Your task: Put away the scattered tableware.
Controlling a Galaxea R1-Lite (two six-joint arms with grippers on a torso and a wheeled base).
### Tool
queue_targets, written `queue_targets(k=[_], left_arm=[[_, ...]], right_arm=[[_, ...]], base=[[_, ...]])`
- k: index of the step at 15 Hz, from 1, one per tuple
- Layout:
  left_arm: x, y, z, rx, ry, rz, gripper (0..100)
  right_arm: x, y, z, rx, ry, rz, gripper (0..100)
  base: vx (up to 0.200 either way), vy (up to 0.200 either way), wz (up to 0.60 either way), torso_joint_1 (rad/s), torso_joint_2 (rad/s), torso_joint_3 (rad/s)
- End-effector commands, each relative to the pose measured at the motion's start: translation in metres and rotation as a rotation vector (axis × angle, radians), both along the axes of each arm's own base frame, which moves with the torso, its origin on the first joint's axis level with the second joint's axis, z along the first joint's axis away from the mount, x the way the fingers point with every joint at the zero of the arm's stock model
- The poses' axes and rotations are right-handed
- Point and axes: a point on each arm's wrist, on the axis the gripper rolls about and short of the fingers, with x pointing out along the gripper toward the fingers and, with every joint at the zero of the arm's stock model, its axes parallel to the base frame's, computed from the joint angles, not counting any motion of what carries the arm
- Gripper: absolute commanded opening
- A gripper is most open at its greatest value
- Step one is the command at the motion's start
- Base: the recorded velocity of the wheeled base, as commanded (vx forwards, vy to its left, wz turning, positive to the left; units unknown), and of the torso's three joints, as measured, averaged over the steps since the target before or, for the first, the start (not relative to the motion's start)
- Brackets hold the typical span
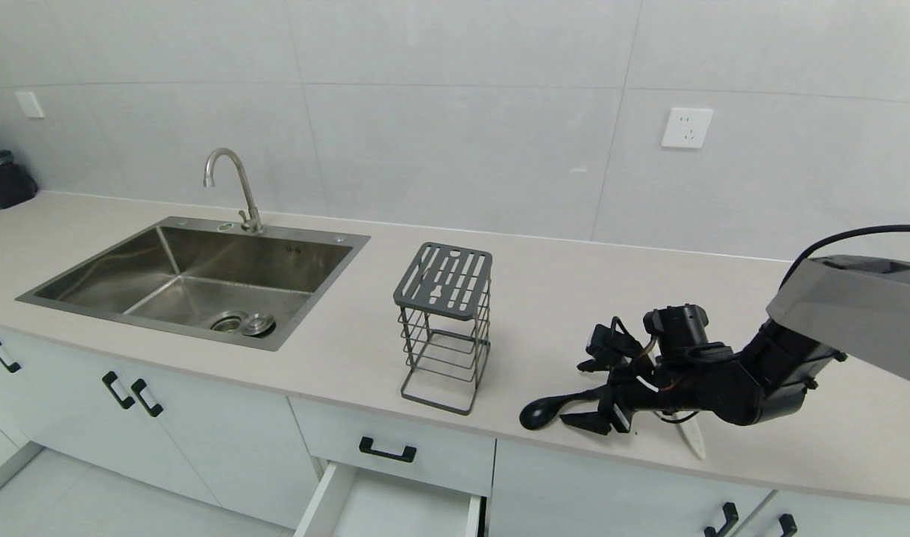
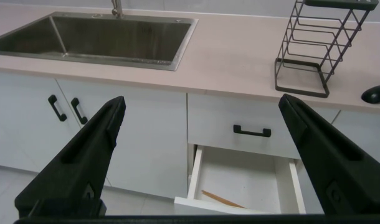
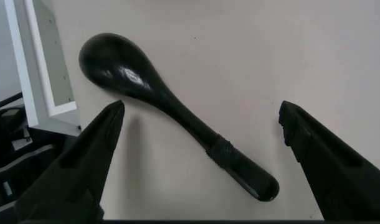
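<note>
Two grippers stand wide open, holding nothing. The left gripper [image 2: 201, 99] faces the open drawer [image 2: 240, 177] under the counter [image 1: 336, 350]. Right of the sink [image 1: 253, 257] and wire rack [image 1: 444, 282], a black spoon [image 1: 538, 412] lies near the counter's front edge, with the right gripper [image 1: 585, 394] spread around its handle.

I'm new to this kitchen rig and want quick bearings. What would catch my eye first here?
First, the black spoon lying near the front edge of the counter, with the right tool open over its handle. Next, the dark wire rack standing mid-counter, and a drawer pulled open under the counter below it.
</note>
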Motion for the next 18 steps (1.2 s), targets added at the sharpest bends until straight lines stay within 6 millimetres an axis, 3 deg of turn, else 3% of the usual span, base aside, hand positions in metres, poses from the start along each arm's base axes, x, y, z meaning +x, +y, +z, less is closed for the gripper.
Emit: queue_targets(k=[1, 8, 9, 12, 18], left_arm=[[0.000, 0.000, 0.000, 0.000, 0.002, 0.000, 100], [0.000, 0.000, 0.000, 0.000, 0.002, 0.000, 100], [0.000, 0.000, 0.000, 0.000, 0.002, 0.000, 100], [0.000, 0.000, 0.000, 0.000, 0.002, 0.000, 100], [0.000, 0.000, 0.000, 0.000, 0.002, 0.000, 100]], right_arm=[[0.002, 0.001, -0.006, -0.002, 0.011, 0.002, 100], [0.007, 0.008, -0.014, -0.002, 0.021, 0.015, 100], [0.006, 0.009, -0.016, -0.002, 0.026, 0.019, 0], [0.007, 0.013, -0.024, -0.003, 0.043, 0.024, 0], [0.007, 0.014, -0.019, -0.002, 0.029, 0.026, 0]], base=[[0.000, 0.000, 0.00, 0.000, 0.00, 0.000], [0.000, 0.000, 0.00, 0.000, 0.00, 0.000], [0.000, 0.000, 0.00, 0.000, 0.00, 0.000], [0.000, 0.000, 0.00, 0.000, 0.00, 0.000], [0.000, 0.000, 0.00, 0.000, 0.00, 0.000]])
